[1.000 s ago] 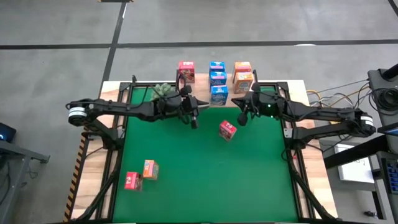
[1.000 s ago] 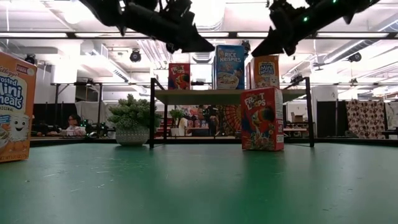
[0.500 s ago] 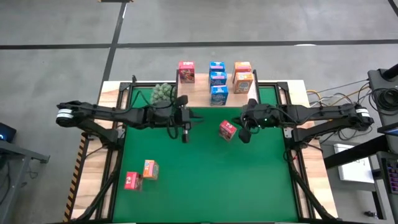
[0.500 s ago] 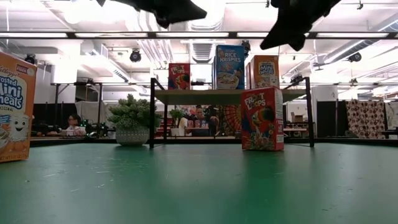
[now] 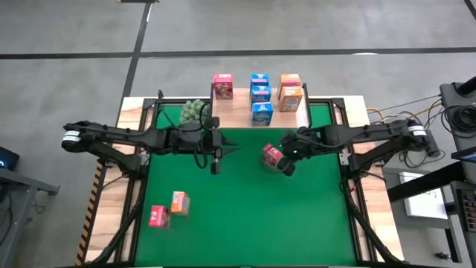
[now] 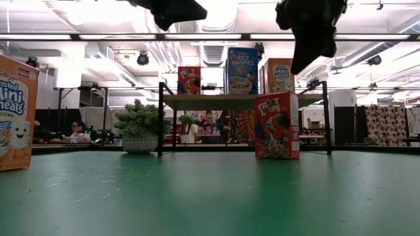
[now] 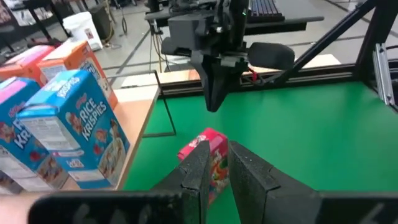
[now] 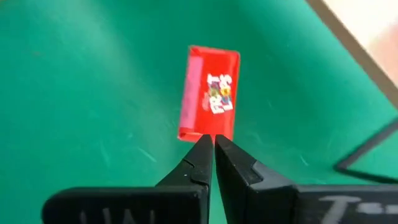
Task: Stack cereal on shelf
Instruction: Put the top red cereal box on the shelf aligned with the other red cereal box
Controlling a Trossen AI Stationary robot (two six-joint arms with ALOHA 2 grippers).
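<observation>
The shelf [image 5: 239,112] stands at the mat's far edge and carries pink-red [image 5: 222,85], blue [image 5: 259,97] and orange [image 5: 290,91] cereal boxes. Another pink-red box [image 5: 271,156] stands upright on the green mat [image 6: 276,124]. My right gripper [image 5: 285,166] hangs shut above it, tipped down, with its tips over the box's top [image 8: 213,142]. It is well clear of the box in the low view [image 6: 308,49]. My left gripper [image 5: 216,152] is high over the mat's middle left [image 6: 172,10]. Its fingers [image 7: 217,158] stand a narrow gap apart and hold nothing.
A green plant ball [image 5: 195,112] sits at the shelf's left end. A pink-red box [image 5: 157,216] and an orange box [image 5: 179,202] stand near the mat's near left corner, and the orange one looms at the low view's left edge [image 6: 14,111]. Black frame rails border the mat.
Both arms have drawn back from the shelf toward the near edge, the left one rising and the right one sinking. My left gripper has also shifted toward the table's left. My right gripper has tipped steeply downward and come over the pink-red box on the mat. No box has moved.
</observation>
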